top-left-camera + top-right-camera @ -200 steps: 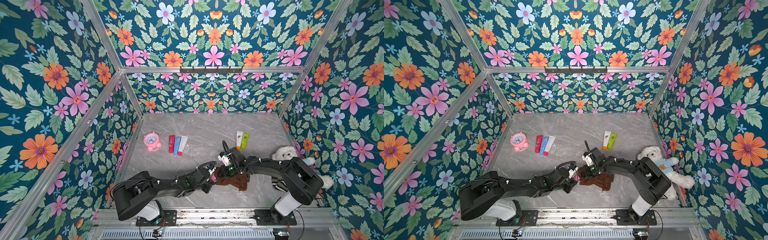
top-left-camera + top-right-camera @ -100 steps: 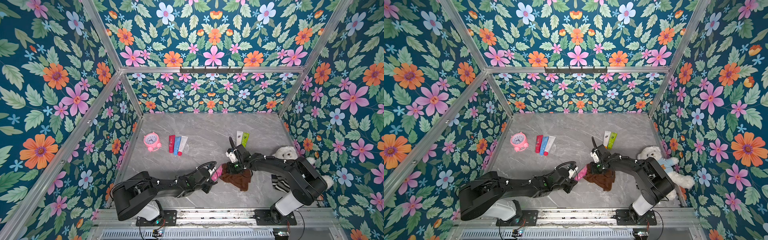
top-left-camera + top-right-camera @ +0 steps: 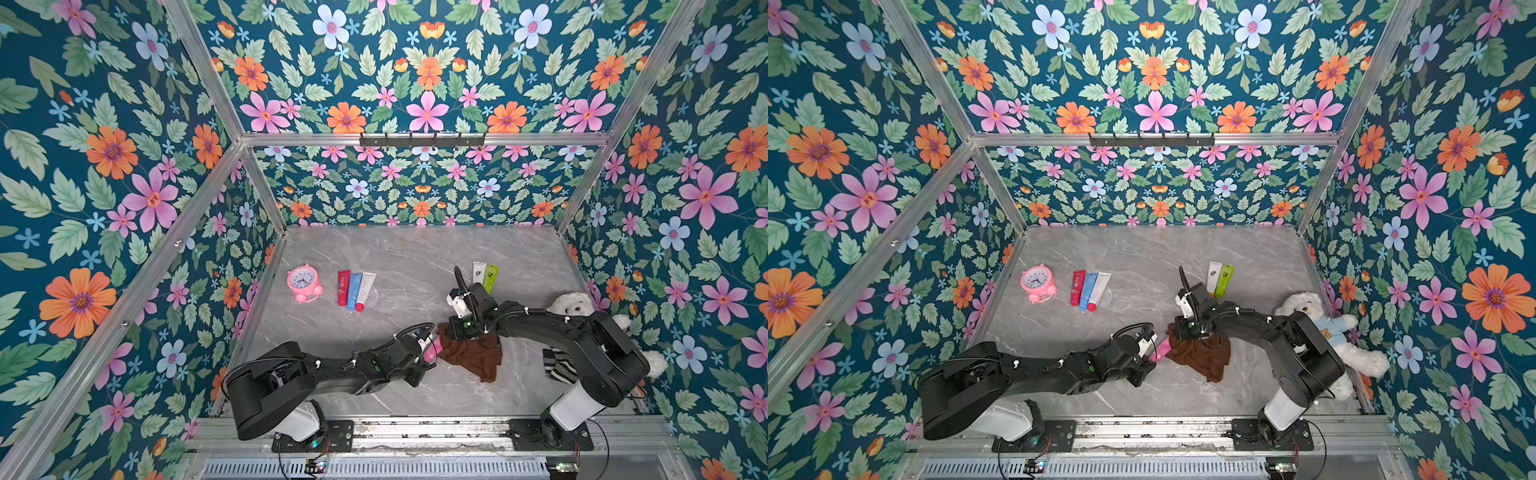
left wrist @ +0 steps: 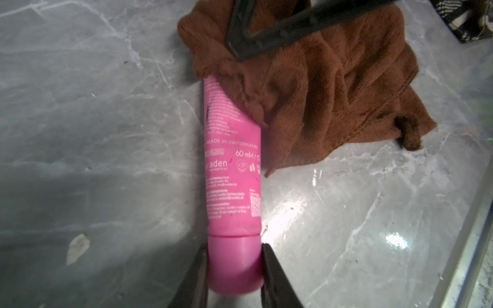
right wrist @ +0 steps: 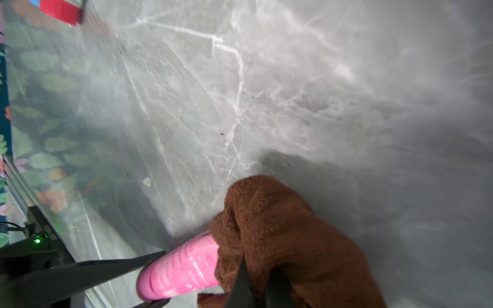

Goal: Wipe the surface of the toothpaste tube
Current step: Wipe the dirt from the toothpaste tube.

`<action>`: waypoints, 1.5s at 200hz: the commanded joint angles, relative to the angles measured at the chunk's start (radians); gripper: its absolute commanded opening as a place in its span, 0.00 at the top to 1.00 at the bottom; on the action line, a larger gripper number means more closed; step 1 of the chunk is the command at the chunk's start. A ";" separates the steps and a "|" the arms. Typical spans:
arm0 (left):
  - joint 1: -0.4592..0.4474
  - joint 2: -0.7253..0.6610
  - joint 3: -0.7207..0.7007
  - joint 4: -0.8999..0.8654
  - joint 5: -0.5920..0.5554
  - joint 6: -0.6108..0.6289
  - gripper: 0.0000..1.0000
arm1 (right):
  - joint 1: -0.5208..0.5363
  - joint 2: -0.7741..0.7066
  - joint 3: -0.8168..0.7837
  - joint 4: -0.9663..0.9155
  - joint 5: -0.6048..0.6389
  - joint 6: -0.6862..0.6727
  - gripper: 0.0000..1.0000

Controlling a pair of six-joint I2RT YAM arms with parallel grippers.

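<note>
I see the left gripper [image 4: 234, 266] grasping the pink toothpaste tube [image 4: 232, 165] by its cap; the right gripper [image 5: 257, 277] is clenched on the brown cloth [image 3: 473, 357] at the tube's 3 o'clock.

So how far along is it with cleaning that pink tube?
Setup looks done: the left gripper clamps the pink tube by its cap, and the right gripper pinches the brown cloth. In hand: the cloth covers the tube's far end, so wiping seems under way. To do: the printed stretch toward the cap lies bare; whether it's been wiped, I can't tell.
</note>
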 commanded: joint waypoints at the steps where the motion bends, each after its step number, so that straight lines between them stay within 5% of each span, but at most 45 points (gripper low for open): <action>1: -0.002 -0.001 0.004 -0.013 0.006 0.008 1.00 | 0.020 0.045 -0.006 0.013 0.002 -0.011 1.00; 98: -0.001 0.002 0.004 -0.012 0.004 0.005 1.00 | 0.237 0.018 -0.113 0.119 -0.064 0.147 1.00; 177: -0.006 -0.035 -0.018 -0.006 -0.016 -0.001 1.00 | -0.040 -0.115 -0.190 0.027 0.016 0.042 1.00; 211: -0.008 -0.030 -0.015 -0.008 -0.020 -0.002 1.00 | -0.043 -0.105 -0.174 0.011 0.000 0.029 1.00; 300: -0.007 0.003 0.009 -0.023 -0.026 -0.003 1.00 | 0.193 -0.153 -0.216 0.107 -0.097 0.163 1.00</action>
